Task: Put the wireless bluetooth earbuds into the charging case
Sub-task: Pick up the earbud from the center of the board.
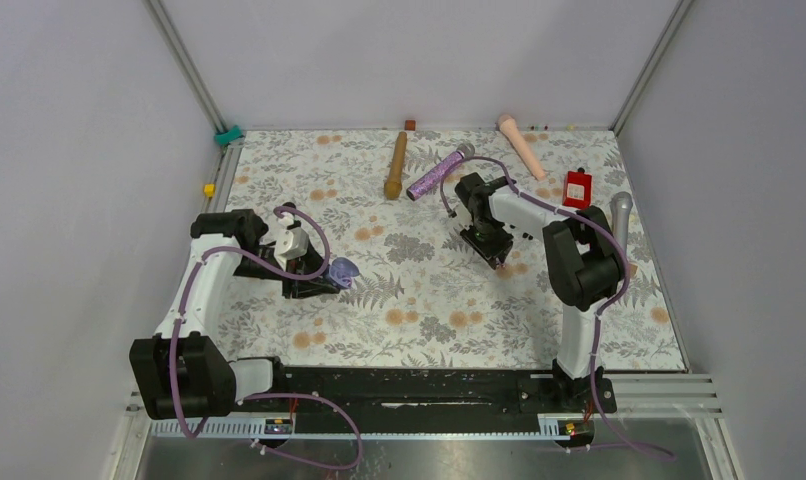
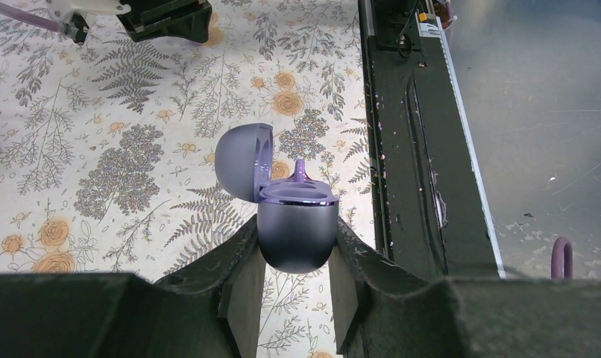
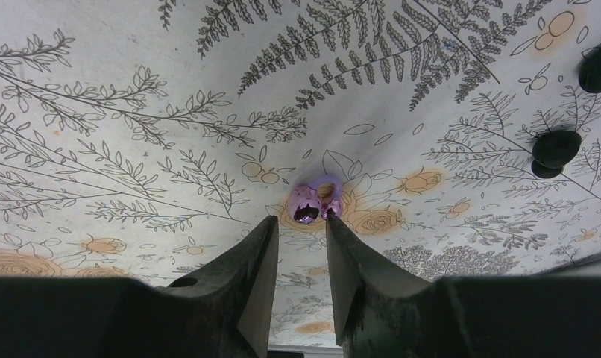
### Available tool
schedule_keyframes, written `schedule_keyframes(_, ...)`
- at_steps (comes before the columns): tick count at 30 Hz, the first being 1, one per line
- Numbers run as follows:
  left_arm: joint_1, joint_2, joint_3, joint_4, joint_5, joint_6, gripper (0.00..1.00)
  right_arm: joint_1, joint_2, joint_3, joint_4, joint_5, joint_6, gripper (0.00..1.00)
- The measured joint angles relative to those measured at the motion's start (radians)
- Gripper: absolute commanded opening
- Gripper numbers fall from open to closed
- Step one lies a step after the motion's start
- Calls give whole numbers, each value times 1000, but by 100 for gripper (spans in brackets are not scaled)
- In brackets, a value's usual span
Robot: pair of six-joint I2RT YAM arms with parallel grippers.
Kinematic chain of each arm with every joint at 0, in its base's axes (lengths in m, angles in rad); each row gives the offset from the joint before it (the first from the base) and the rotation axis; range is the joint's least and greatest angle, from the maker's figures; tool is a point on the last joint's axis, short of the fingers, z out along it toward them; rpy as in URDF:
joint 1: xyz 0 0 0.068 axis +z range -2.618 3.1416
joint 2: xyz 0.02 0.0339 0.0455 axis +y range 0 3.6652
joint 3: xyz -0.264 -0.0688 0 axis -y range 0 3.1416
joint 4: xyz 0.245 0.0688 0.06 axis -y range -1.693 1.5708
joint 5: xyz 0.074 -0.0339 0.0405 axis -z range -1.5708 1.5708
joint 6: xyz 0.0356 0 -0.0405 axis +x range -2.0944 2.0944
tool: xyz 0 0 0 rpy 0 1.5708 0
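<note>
My left gripper [image 2: 296, 257] is shut on the lilac charging case [image 2: 296, 227] and holds it upright with the lid [image 2: 241, 159] swung open to the left. A small lilac stem [image 2: 299, 168] sticks up at the case's far rim. In the top view the case [image 1: 345, 270] is left of centre. My right gripper [image 3: 301, 222] is open a little, low over the cloth. A shiny lilac earbud [image 3: 312, 201] lies just beyond its tips, touching the right fingertip [image 3: 332, 221]. Two black earbuds [image 3: 555, 149] lie to the right. The right gripper [image 1: 499, 258] is right of centre.
Near the back lie a brown microphone [image 1: 396, 165], a glittery purple one [image 1: 439, 172], a pink one [image 1: 521, 145] and a grey one [image 1: 619, 215]. A red block [image 1: 577, 188] sits by the right arm. The black base rail [image 2: 402, 149] runs beside the case.
</note>
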Motion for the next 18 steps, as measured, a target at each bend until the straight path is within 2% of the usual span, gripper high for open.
schedule_keyframes(18, 0, 0, 0, 0, 0, 0, 0, -1, 26, 12, -36, -6, 54, 36)
